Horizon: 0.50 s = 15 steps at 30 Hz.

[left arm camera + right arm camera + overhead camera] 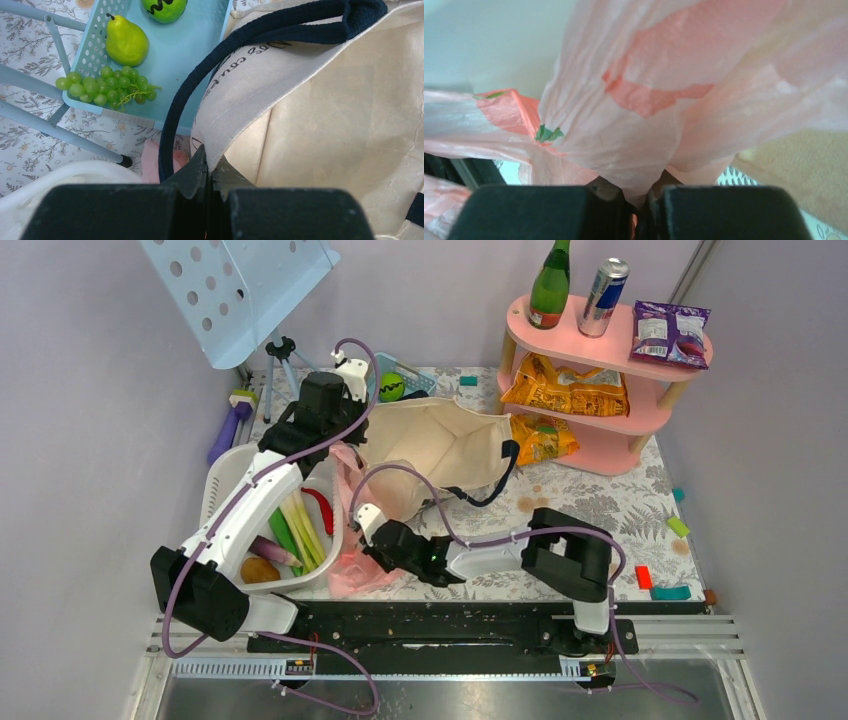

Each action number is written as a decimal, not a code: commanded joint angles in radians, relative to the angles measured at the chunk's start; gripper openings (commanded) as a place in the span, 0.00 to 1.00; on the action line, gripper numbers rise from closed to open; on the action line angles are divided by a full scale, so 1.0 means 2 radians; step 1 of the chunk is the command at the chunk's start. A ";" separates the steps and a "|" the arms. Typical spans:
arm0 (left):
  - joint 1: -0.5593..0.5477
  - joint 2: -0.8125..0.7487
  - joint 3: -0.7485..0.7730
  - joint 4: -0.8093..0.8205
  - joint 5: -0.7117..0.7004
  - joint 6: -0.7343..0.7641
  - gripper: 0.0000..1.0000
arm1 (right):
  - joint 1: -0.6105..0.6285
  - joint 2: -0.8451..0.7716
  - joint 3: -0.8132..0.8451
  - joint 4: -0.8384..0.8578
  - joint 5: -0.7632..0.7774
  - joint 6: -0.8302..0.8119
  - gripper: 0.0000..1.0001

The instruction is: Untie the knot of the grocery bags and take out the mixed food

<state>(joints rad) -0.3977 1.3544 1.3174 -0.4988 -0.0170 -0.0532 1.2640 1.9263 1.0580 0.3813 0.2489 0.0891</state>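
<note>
Bright, even light; soft shadows; pink bag [634, 100] blurs close up.

Bare worktop [610, 505] right of the tote [440, 440]; pink bag [350, 575] plugs the gap between tote and basket [222, 462]; shelf [560, 340] blocks rear right.

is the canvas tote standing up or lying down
Standing up: the canvas tote stands open on the table, with the left tool pinching its rim.

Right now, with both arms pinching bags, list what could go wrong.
1. The right fingers pinch the thin pink bag; a hard pull might tear it.
2. The left fingers hold the canvas tote only by its hem; it may slip free.
3. The tote stands close beside the blue tray; dragging it could shove the tray.
</note>
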 commanded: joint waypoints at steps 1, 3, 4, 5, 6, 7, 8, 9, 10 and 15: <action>0.005 -0.020 0.000 0.033 0.004 0.005 0.00 | 0.001 -0.077 -0.037 0.007 -0.007 -0.001 0.00; 0.004 -0.020 0.000 0.032 0.002 0.005 0.00 | 0.001 -0.127 -0.059 -0.013 -0.040 0.002 0.00; 0.004 -0.020 0.000 0.032 0.002 0.006 0.00 | 0.001 -0.155 -0.069 -0.030 -0.057 0.006 0.00; 0.004 -0.020 0.000 0.032 0.002 0.005 0.00 | 0.000 -0.181 -0.077 -0.047 -0.070 0.014 0.00; 0.004 -0.020 0.001 0.032 0.002 0.005 0.00 | 0.000 -0.208 -0.088 -0.062 -0.080 0.022 0.00; 0.004 -0.019 0.001 0.032 0.003 0.004 0.00 | 0.000 -0.235 -0.097 -0.079 -0.090 0.027 0.00; 0.004 -0.018 0.002 0.031 0.004 0.004 0.00 | 0.000 -0.262 -0.104 -0.099 -0.097 0.032 0.00; 0.005 -0.017 0.002 0.031 0.004 0.005 0.00 | 0.000 -0.289 -0.109 -0.125 -0.101 0.036 0.00; 0.004 -0.016 0.002 0.031 0.004 0.004 0.00 | 0.000 -0.313 -0.111 -0.153 -0.103 0.040 0.00; 0.004 -0.011 0.003 0.030 0.003 0.003 0.00 | -0.002 -0.421 -0.094 -0.294 -0.122 0.048 0.00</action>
<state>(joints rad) -0.3973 1.3544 1.3151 -0.5076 -0.0036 -0.0540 1.2629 1.2114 0.8455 0.0551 0.0696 0.1528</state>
